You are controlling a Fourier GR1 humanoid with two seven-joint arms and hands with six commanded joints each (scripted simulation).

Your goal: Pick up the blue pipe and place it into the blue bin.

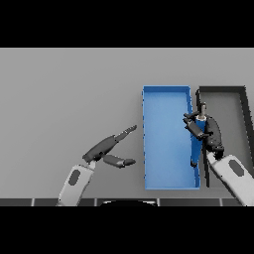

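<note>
Two open bins sit side by side on the right half of the grey worktop (64, 99): a blue bin (166, 178) and, just to its right, a dark bin (221, 90) whose far side is just in view at the right edge. Their neighbouring long walls lie close together, and that narrow strip is where the right robot hand (208, 131) sits, its arm coming up from the lower right corner. Its fingers are curled round the blue pipe (201, 120), which it holds roughly upright, with a grey tip poking out above the fingers. The pipe is over the right wall of the blue bin, at the border with the dark bin, and I cannot tell whether it touches either wall.

The blue bin's floor looks bare across its left and middle parts; the hand and its shadow cover part of the right side. What shows of the dark bin's floor is plain grey.

The left robot hand (106, 149) rests over the worktop left of the blue bin, fingers spread and straight, thumb apart, holding nothing. The worktop to its left and behind the bins is wide and flat.
</note>
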